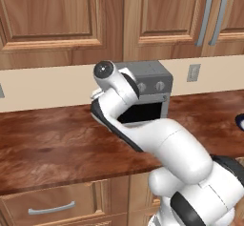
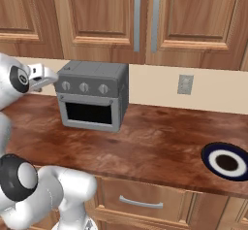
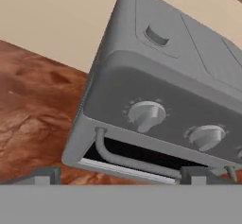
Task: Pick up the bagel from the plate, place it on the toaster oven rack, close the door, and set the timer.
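The door [image 2: 91, 112], a grey frame around dark glass with a thin bar handle [image 3: 127, 159], is shut on the boxy toaster oven [image 2: 92, 95]. The round dark-blue plate [image 2: 226, 161] sits far right on the mottled wood counter [image 2: 155, 141]. The gripper [image 3: 118, 175] stands wide, holding nothing, near the oven's upper left.

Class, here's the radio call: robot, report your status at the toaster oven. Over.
Gripper open, empty, facing knobs of toaster oven. Door looks shut. Plate apart, further right on counter. Nothing between gripper and knobs.

Kitchen: wooden cabinets [image 2: 101, 15], countertop [image 2: 160, 141], toaster oven [image 2: 92, 95].
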Controlling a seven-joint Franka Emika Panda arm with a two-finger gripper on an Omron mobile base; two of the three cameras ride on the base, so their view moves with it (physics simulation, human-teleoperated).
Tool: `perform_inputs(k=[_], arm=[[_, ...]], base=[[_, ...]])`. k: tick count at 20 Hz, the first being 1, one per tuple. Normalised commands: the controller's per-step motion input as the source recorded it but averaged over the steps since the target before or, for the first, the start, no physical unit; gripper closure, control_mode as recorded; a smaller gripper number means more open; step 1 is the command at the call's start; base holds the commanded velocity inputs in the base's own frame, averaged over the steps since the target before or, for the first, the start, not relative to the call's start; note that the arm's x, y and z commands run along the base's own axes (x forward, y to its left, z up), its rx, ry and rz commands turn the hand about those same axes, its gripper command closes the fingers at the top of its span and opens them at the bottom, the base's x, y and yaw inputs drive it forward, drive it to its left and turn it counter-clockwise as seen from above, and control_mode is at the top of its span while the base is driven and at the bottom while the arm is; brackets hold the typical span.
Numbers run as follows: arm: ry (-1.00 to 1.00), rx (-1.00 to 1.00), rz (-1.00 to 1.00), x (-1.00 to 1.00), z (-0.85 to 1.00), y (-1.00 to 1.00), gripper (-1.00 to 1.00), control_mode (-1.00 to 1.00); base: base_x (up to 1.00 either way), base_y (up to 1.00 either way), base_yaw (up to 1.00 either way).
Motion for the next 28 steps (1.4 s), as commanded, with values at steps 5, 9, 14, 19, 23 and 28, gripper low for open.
perform_inputs(k=[5, 9, 14, 19, 23, 28], arm=[[0.07, -0.16, 0.0, 0.44, -0.34, 0.0, -1.0, -1.0], [0.03, -0.1, -0.01, 0.4, -0.3, 0.0, -1.0, -1.0], [0.0, -0.06, -0.02, 0.2, 0.0, 0.0, -1.0, -1.0], [0.0, -0.03, 0.0, 0.24, 0.0, 0.0, -1.0, -1.0], [0.0, -0.02, -0.01, 0.05, 0.0, 0.0, -1.0, -1.0], [-0.04, -0.03, -0.02, 0.0, 0.0, -0.03, -1.0, -1.0]], base=[[0.0, 0.0, 0.0], [0.0, 0.0, 0.0], [0.0, 0.0, 0.0], [0.0, 0.0, 0.0], [0.0, 0.0, 0.0], [0.0, 0.0, 0.0]])
